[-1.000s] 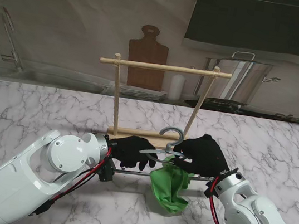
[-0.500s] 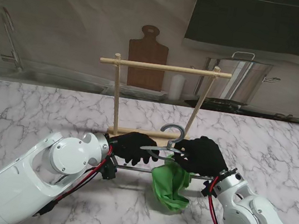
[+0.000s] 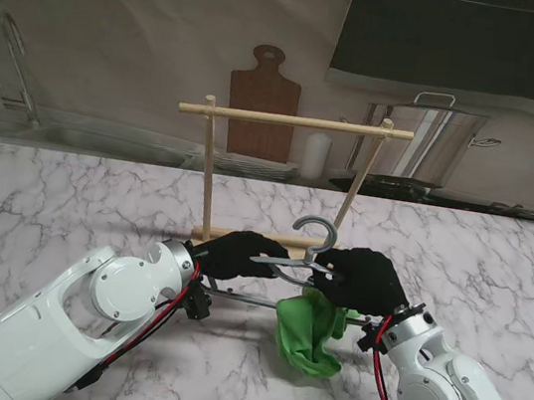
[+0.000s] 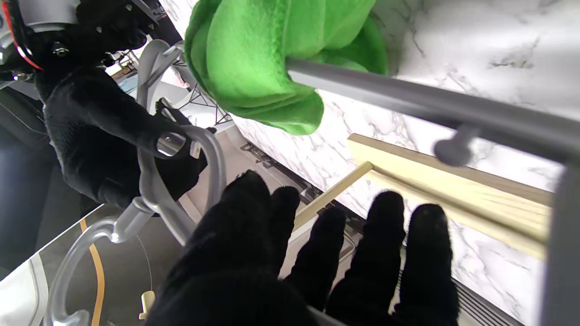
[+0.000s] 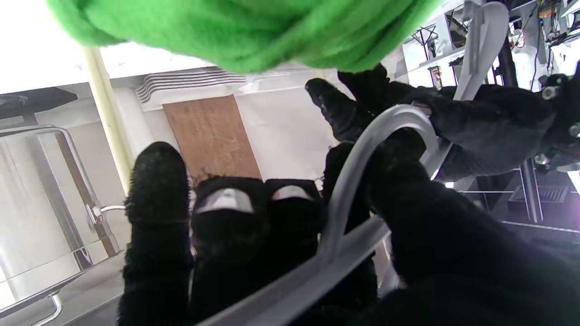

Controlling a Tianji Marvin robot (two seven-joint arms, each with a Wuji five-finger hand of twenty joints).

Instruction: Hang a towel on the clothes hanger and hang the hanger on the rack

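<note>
A grey hanger (image 3: pixel 314 233) is held up in front of the wooden rack (image 3: pixel 294 121), hook upward and lower than the rack's top bar. A green towel (image 3: pixel 308 332) is draped over the hanger's bottom bar (image 4: pixel 430 108) and hangs bunched toward the table. My left hand (image 3: pixel 239 254) is letting go of the hanger's left shoulder. My right hand (image 3: pixel 361 278) is closed on it right beside the hook's stem. In the right wrist view the hanger (image 5: pixel 353 167) runs between the fingers of the right hand (image 5: pixel 253 244), under the towel (image 5: pixel 235 31).
The rack's base (image 3: pixel 241 237) lies on the marble table (image 3: pixel 66 200) just beyond both hands. Behind the table stand a wooden cutting board (image 3: pixel 262 99), a white cylinder (image 3: pixel 315 155) and a steel pot (image 3: pixel 437 140).
Both hands have moved the hanger with the towel a little toward the rack. The towel's lower end still hangs about as high over the table.
</note>
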